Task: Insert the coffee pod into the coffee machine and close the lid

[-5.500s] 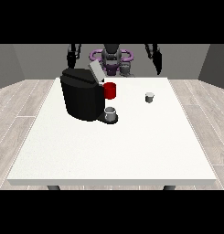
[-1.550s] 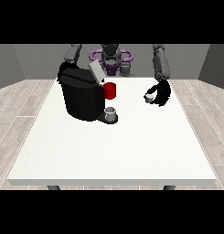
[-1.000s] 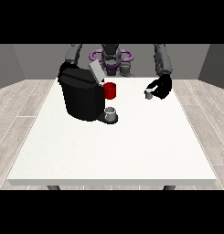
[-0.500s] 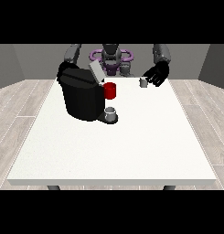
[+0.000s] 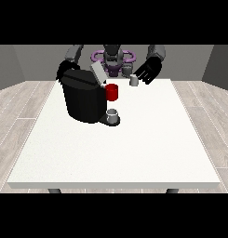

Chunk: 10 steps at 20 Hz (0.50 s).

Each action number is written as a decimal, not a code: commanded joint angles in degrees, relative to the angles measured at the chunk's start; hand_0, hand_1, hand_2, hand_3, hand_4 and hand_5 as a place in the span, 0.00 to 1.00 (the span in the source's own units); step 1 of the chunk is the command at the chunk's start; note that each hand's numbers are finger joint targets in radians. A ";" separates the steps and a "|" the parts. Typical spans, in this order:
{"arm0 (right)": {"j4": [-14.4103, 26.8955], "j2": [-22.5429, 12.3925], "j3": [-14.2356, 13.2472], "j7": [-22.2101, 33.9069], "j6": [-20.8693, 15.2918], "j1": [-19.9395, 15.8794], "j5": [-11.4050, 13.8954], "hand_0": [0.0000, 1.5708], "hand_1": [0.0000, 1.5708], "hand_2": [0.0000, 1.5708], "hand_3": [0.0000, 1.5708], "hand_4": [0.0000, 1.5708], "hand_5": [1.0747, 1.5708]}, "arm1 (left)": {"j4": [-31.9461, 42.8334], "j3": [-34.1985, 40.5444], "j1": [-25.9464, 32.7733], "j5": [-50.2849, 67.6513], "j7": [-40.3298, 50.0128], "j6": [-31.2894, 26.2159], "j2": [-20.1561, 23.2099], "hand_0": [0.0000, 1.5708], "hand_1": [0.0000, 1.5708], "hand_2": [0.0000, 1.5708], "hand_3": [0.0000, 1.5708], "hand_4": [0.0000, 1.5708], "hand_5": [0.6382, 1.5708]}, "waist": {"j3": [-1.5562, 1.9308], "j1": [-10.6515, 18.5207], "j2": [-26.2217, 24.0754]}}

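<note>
You had one table, one coffee machine, one pod and two hands in view, and I counted one grey cup on the machine's drip plate. The machine sat black on the table's far part toward the view's left, with its lid tilted up and a red part on its front, just above the cup.

The pod was a small grey thing beside the table's far edge, right of the machine and apart from it. It may have been held a little above the surface (I could not tell whether it rested on the table).

The hand at the view's right was just beside the pod, on its right, with the fingers spread and pointing down toward it. They looked apart rather than clamped; whether any fingertip touched the pod I could not tell.

The hand at the view's left showed as a dark shape behind the machine's top corner. Its fingers were hidden there, so I cannot tell you whether they were apart or together.

Against half a second before, the pod and the hand at the view's right had moved left, toward the machine. A second before, both were lower and nearer the camera, out over the table. The machine, lid and cup had not moved.

You could read no brand, label or writing anywhere.
</note>
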 commanded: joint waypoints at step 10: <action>-4.80 -0.79 1.65 4.62 -2.10 -4.22 2.07 0.00 0.00 0.00 0.00 0.34 1.00 | 1.49 4.22 -12.10 0.41 5.01 -1.73 3.71 0.80 0.80 0.84 0.80 0.31 1.00 | -0.01 -5.65 4.92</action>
